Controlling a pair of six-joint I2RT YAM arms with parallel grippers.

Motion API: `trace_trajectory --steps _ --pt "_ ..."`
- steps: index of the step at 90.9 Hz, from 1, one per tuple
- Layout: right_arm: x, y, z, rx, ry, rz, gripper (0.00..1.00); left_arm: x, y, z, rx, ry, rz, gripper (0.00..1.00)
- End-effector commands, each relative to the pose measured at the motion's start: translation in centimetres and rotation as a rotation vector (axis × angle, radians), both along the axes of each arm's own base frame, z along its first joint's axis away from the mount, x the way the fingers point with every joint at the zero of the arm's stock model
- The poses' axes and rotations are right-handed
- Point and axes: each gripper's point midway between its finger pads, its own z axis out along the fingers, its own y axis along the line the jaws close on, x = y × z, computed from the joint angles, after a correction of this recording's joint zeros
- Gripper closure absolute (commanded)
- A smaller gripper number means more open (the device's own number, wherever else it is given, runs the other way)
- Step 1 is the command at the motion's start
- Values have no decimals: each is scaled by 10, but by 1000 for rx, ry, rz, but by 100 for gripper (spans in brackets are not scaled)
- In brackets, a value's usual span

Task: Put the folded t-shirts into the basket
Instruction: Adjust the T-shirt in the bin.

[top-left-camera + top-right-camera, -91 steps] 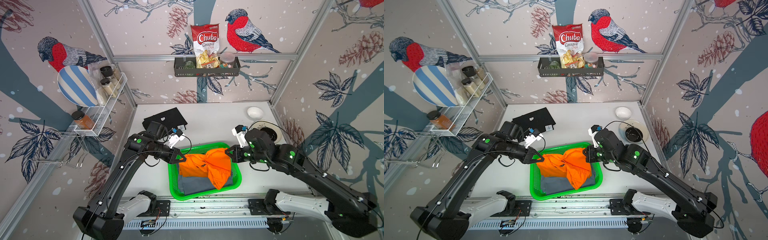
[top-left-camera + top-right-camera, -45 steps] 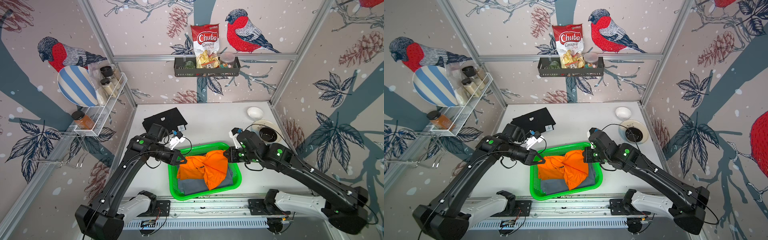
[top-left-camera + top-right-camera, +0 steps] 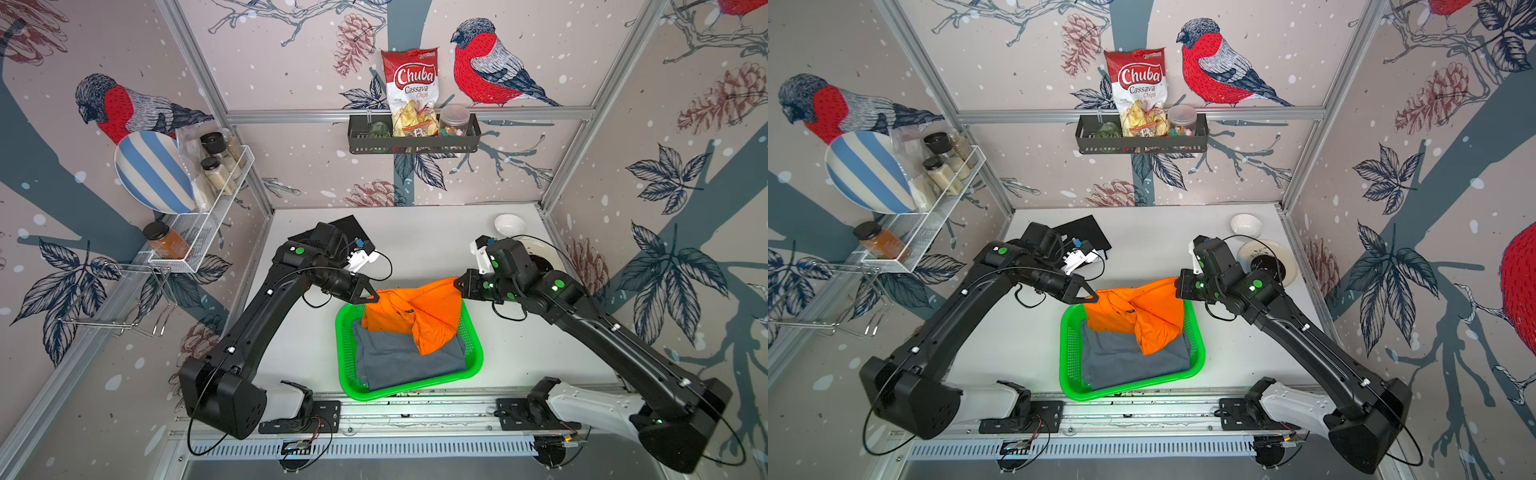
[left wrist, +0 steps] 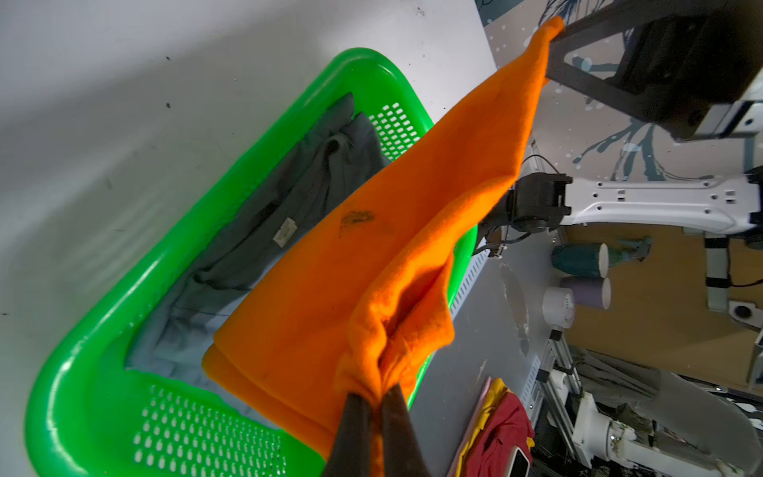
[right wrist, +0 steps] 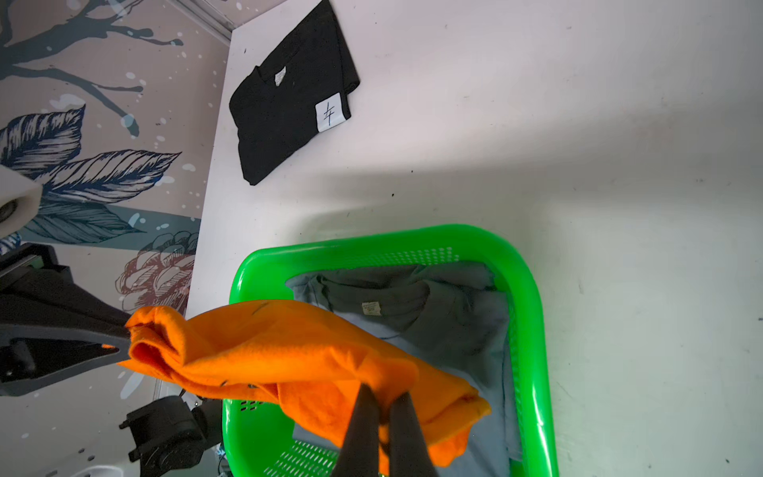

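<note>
White surface (image 3: 419,249), bird-print panels (image 3: 291,83) on three sides. Both arms meet above it: left claw (image 3: 375,297) clamped on one corner of the orange t-shirt (image 3: 419,318), right claw (image 3: 457,286) clamped on the opposite corner. Cloth sags between them over the far rim of the green basket (image 3: 409,390). Grey t-shirt (image 3: 409,361) lies flat inside. Basket's 6 o'clock rim sits at the surface edge. Bare surface at 12 o'clock. Black t-shirt (image 3: 353,222) at 11 o'clock, near the wall. White bowl (image 3: 509,224) at 1 o'clock.
</note>
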Motion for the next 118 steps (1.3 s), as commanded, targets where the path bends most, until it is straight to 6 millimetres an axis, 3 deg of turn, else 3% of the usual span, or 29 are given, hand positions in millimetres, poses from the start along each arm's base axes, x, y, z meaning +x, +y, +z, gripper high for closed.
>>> trace_trajectory --steps 1,16,29,43,53,68,78,84,98,103,118 --pt "20 15 1 36 -31 54 100 24 7 -9 61 -89 -11 100" --pt "63 32 -17 25 -19 75 100 69 19 -27 124 -153 28 100" --pt "95 40 -32 -33 -28 88 67 101 28 -48 163 -155 58 100" --pt "110 35 -26 -37 -67 75 59 126 30 -67 172 -128 83 100" --pt "90 32 -19 -114 -153 182 55 136 31 -75 167 -101 97 100" --pt "30 39 -37 -361 -374 481 50 144 34 -75 157 -106 117 100" --pt "-12 60 -63 -497 -607 724 44 145 33 -75 155 -106 119 100" --pt "-30 76 -63 -540 -793 780 36 145 34 -78 156 -98 123 100" --pt "-52 103 -71 -600 -969 838 34 146 34 -85 160 -87 135 100" --pt "-57 110 -86 -671 -1005 891 33 146 35 -88 162 -85 137 100" --pt "-58 114 -107 -793 -1049 945 28 148 35 -93 168 -74 138 100"
